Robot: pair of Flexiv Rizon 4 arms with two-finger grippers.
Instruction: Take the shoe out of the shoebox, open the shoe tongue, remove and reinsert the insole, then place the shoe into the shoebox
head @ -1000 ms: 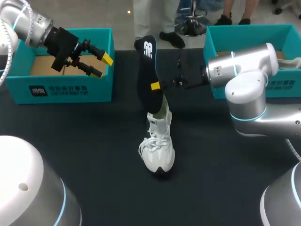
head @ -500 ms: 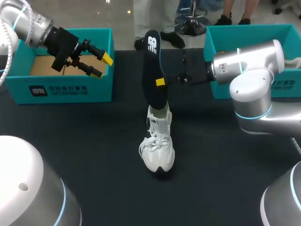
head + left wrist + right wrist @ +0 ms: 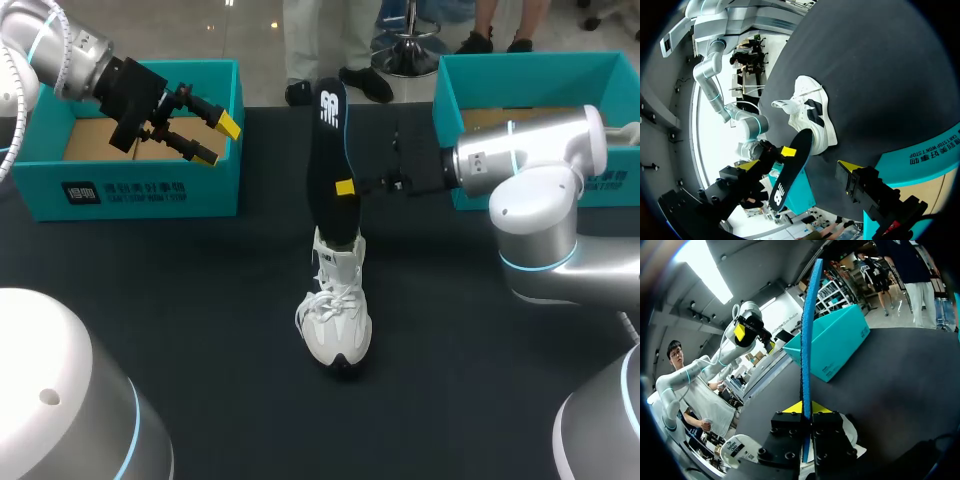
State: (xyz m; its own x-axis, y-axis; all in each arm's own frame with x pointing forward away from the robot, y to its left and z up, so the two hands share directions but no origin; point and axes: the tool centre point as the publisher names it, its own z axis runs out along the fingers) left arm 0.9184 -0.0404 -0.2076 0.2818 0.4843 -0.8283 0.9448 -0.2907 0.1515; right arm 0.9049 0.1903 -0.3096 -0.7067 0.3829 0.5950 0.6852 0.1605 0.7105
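A white sneaker (image 3: 335, 310) stands on the dark table at the middle, toe toward me; it also shows in the left wrist view (image 3: 812, 112). A black insole (image 3: 328, 165) with a blue underside rises upright out of the shoe's opening. My right gripper (image 3: 346, 187) is shut on the insole's middle; in the right wrist view its yellow tips (image 3: 806, 407) clamp the blue edge of the insole (image 3: 807, 330). My left gripper (image 3: 215, 138) hangs open over the left teal shoebox (image 3: 130, 180), with nothing between its fingers.
A second teal shoebox (image 3: 520, 85) stands at the back right behind my right arm. The left shoebox (image 3: 920, 165) shows bare cardboard inside.
My right gripper has tilted the insole more upright and shifted it slightly right, its lower end coming to the shoe's opening. The left arm has kept still.
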